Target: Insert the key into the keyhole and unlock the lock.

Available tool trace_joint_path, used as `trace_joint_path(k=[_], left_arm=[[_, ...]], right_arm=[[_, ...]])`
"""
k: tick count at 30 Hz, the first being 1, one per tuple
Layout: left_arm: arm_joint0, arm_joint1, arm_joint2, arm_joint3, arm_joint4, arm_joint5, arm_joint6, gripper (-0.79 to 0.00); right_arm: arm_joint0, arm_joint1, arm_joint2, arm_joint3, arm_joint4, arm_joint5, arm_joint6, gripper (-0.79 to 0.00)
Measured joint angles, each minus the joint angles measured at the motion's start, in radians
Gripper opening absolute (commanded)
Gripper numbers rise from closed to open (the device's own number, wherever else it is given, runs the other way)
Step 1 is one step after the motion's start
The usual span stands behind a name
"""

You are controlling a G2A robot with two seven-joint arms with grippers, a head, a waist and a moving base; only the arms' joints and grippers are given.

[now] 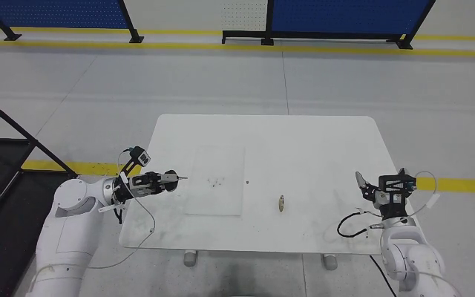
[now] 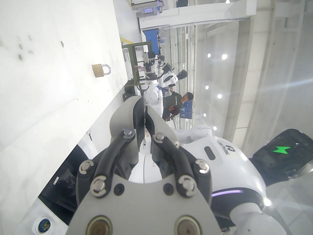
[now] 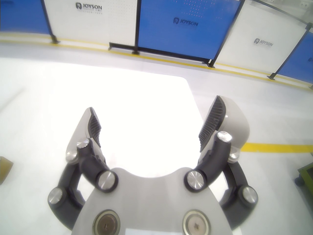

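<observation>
Left gripper (image 1: 173, 178), at the table's (image 1: 319, 141) near left edge, is clamped on the key (image 1: 180, 178), whose tip juts over the mat (image 1: 215, 160). Right gripper (image 1: 380, 177), at the near right edge, has its jaws wide apart. The lock (image 1: 281, 202) stands upright between them, beside the mat.

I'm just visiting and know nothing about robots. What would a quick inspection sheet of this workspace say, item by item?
Surface: white table, with a pale sheet bearing dark specks.
Job's things: brass padlock on the bare table beside the sheet, shackle looks closed; key apart from it.
Clutter: nothing seen.
Claws: left claw shut on the key; right claw open, holding nothing.
Cables: black cable looped beside the right arm; thin wire hanging by the left arm.
Surroundings: blue and white partition panels, yellow floor lines.
</observation>
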Motion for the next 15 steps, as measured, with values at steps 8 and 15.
trace_joint_path(k=[8,15], left_arm=[[0.000,0.000,0.000,0.000,0.000,0.000,0.000,-0.785],[0.000,0.000,0.000,0.000,0.000,0.000,0.000,-0.785]], right_arm=[[-0.001,0.000,-0.004,-0.001,-0.007,-0.008,0.000,0.000],[0.007,-0.003,-0.082,-0.060,-0.014,-0.110,0.139,0.000]])
